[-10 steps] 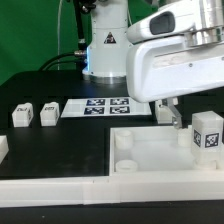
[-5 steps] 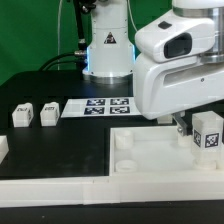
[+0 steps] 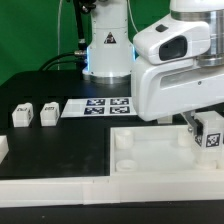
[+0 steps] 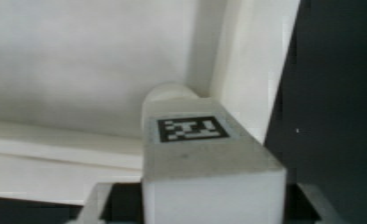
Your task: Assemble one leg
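Since 1 s ago I've dropped down and slid toward 3 o'clock, so my gripper (image 3: 198, 124) now straddles the leg (image 3: 211, 132). Open black table (image 3: 60, 150) lies out at 9 o'clock. My wrist points straight down. Can't tell if the fingers actually pinch it. The leg stands upright at the white panel's (image 3: 150, 160) 3 o'clock end, long axis vertical, marker facing the exterior camera.
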`<act>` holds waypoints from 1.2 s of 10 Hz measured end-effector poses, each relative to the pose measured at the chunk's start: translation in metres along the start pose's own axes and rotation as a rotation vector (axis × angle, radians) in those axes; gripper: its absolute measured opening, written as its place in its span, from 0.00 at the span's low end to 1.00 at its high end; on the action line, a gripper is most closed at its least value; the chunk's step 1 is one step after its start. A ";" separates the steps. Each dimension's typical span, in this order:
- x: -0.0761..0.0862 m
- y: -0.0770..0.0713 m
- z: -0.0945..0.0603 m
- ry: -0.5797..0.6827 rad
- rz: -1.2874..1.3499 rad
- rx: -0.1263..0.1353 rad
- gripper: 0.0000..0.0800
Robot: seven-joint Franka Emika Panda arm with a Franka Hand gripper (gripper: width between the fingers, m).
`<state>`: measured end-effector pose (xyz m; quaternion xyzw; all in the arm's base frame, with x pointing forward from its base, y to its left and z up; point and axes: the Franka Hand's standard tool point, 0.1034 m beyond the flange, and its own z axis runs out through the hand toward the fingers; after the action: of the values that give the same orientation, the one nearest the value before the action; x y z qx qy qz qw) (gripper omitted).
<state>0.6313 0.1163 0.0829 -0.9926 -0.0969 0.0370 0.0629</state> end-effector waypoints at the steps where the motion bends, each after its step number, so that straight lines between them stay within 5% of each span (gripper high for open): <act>1: 0.000 0.001 0.000 0.001 0.031 0.001 0.38; 3: 0.000 0.004 0.000 0.003 0.278 0.006 0.37; 7: 0.000 0.010 0.001 -0.017 0.919 0.065 0.37; 12: -0.001 0.005 0.003 -0.051 1.444 0.085 0.37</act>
<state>0.6309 0.1116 0.0790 -0.8046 0.5830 0.0963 0.0591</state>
